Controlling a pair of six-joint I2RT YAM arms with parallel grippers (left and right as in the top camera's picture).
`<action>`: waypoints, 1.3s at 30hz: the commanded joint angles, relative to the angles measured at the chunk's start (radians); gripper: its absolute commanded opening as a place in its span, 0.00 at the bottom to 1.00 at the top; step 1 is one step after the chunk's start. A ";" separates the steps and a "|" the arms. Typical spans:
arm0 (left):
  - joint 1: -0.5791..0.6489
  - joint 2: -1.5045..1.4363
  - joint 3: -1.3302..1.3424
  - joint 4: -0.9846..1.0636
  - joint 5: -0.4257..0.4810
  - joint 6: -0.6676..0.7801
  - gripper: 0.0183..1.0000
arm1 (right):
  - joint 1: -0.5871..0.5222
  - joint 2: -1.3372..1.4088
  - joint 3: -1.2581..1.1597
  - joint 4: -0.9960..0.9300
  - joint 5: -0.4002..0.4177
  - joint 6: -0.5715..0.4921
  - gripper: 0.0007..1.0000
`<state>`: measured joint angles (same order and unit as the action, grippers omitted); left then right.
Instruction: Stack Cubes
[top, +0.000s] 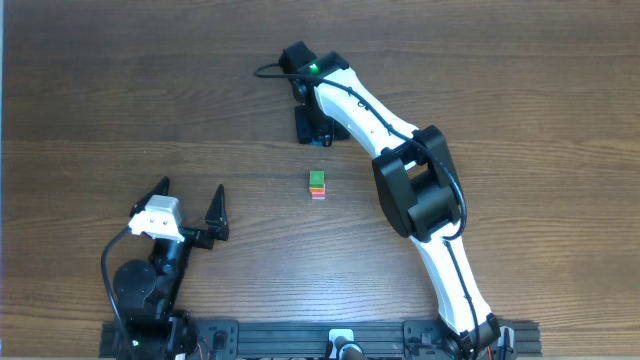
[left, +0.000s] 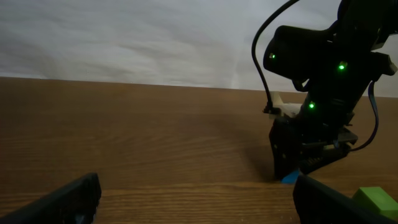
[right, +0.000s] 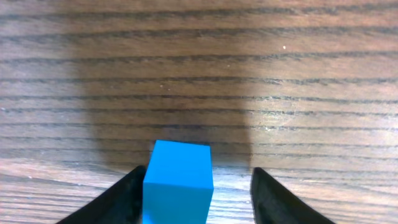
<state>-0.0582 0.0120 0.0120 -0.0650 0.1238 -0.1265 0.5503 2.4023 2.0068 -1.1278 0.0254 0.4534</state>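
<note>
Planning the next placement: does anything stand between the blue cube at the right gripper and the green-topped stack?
Nothing visible does. The blue cube sits between the right gripper's open fingers, and only bare table lies between it and the stack. The left gripper is well off to the side.

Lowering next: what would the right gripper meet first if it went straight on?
The right gripper points down with the blue cube between its open fingers, so probably the cube, or else the wooden table beneath it; depth is unclear.
</note>
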 joint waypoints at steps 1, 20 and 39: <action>-0.005 -0.005 -0.006 -0.001 -0.001 0.014 1.00 | -0.003 0.005 0.018 0.004 -0.003 0.025 0.48; -0.005 -0.005 -0.006 -0.001 -0.001 0.014 1.00 | 0.004 0.005 0.019 0.019 -0.036 0.025 0.19; -0.005 -0.006 -0.006 0.000 -0.001 0.014 1.00 | 0.007 -0.043 0.209 -0.195 -0.024 0.024 0.01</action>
<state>-0.0582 0.0120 0.0120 -0.0650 0.1238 -0.1265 0.5510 2.4023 2.1612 -1.2972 -0.0051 0.4717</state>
